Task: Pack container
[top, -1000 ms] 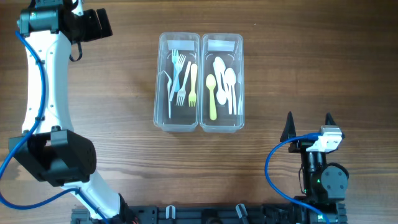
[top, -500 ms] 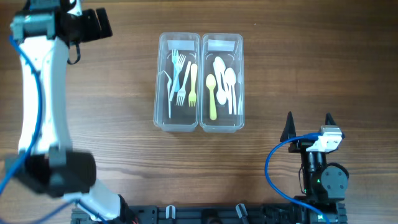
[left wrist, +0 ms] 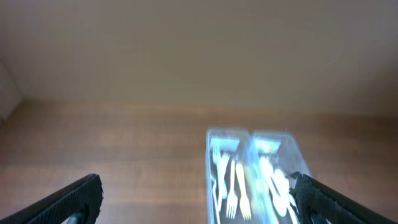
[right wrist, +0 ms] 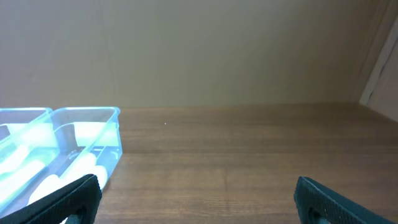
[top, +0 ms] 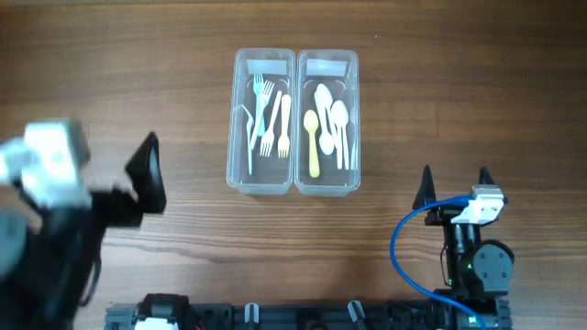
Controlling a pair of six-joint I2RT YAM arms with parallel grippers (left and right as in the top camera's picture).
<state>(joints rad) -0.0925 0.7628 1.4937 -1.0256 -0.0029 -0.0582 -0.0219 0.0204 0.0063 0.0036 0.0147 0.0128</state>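
Two clear plastic containers stand side by side at the table's middle. The left container (top: pixel 240 119) holds several forks (top: pixel 268 119), white, blue and yellow. The right container (top: pixel 354 119) holds several spoons (top: pixel 327 124), white and one yellow. My left gripper (top: pixel 147 170) is blurred at the front left, well left of the containers, open and empty. In the left wrist view (left wrist: pixel 199 208) the containers (left wrist: pixel 252 177) show blurred between its wide-apart fingers. My right gripper (top: pixel 455 181) is open and empty at the front right. In the right wrist view (right wrist: pixel 199 205) the containers (right wrist: pixel 93 134) are at far left.
The wooden table (top: pixel 459 92) surrounds the containers. The left arm's blurred, mostly black body (top: pixel 46 165) fills the front left corner. The right arm's base and blue cable (top: pixel 404 247) sit at the front right edge.
My left arm has swung from the far left corner down to the front left of the table and is blurred by motion. The right arm and the containers have not moved.
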